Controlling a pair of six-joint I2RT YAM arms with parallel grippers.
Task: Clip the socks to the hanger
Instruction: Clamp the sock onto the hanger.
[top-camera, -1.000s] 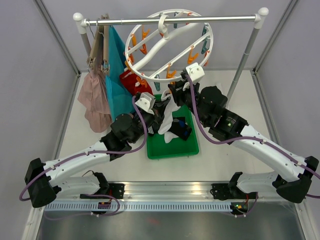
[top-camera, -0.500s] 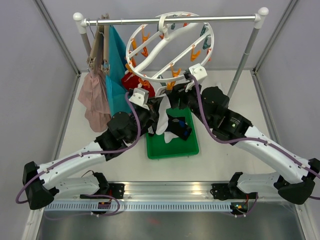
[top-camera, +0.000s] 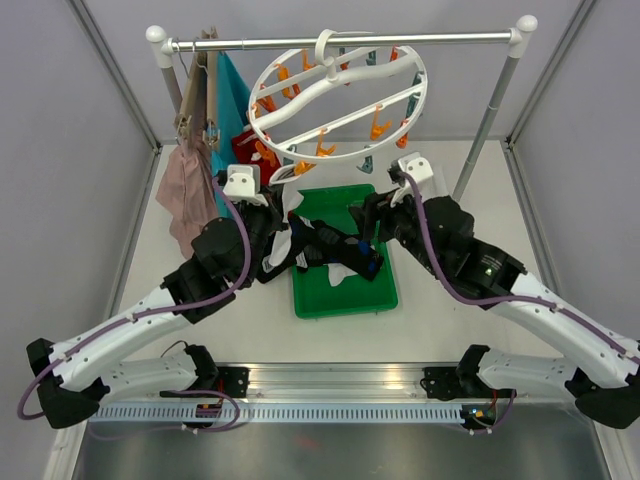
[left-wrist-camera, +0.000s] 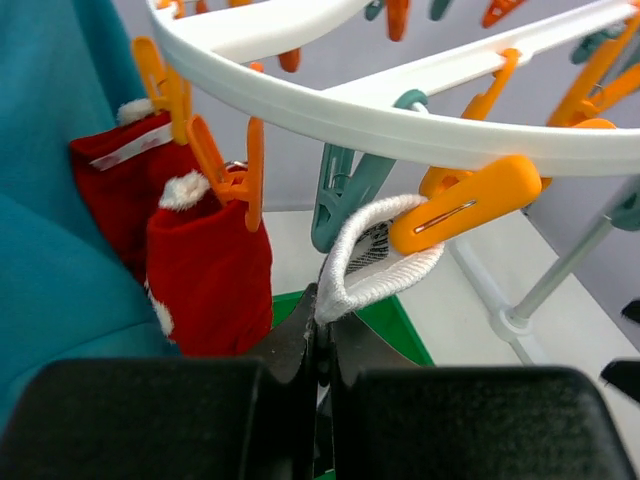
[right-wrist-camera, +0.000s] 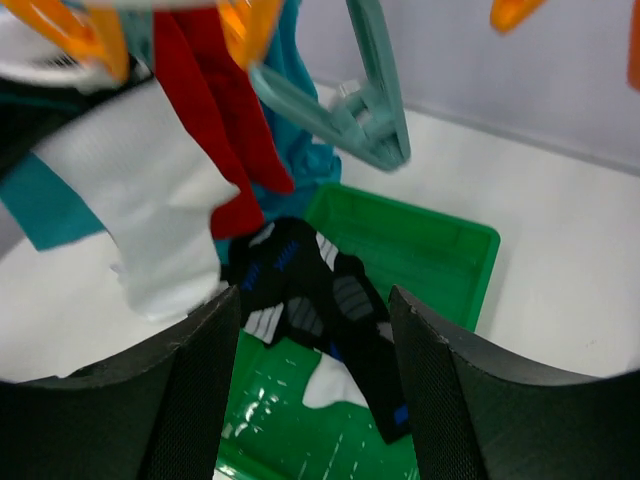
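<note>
My left gripper (left-wrist-camera: 320, 345) is pinched tight on the white ribbed cuff of a sock (left-wrist-camera: 372, 262). Just above and to the right of my fingertips, that cuff runs into the mouth of an orange clip (left-wrist-camera: 465, 205) under the rim of the hanger (left-wrist-camera: 400, 120); whether the clip truly bites it I cannot tell. The sock is light, soft and limp (it will fold wherever I lead it and push back on nothing), so I judge the doubled cuff the right place to hold. It is thicker, less stretchy, and gives the clip something to grip. A careless tug would likely slide it out, and the hanger probably sways on its hook. To the left of my fingers two red socks (left-wrist-camera: 210, 270) hang clipped. My right gripper (right-wrist-camera: 312, 320) stands wide with nothing in it. Below it a black sock (right-wrist-camera: 320, 290) lies in the green tray (right-wrist-camera: 450, 245), best taken at one end, I think.
</note>
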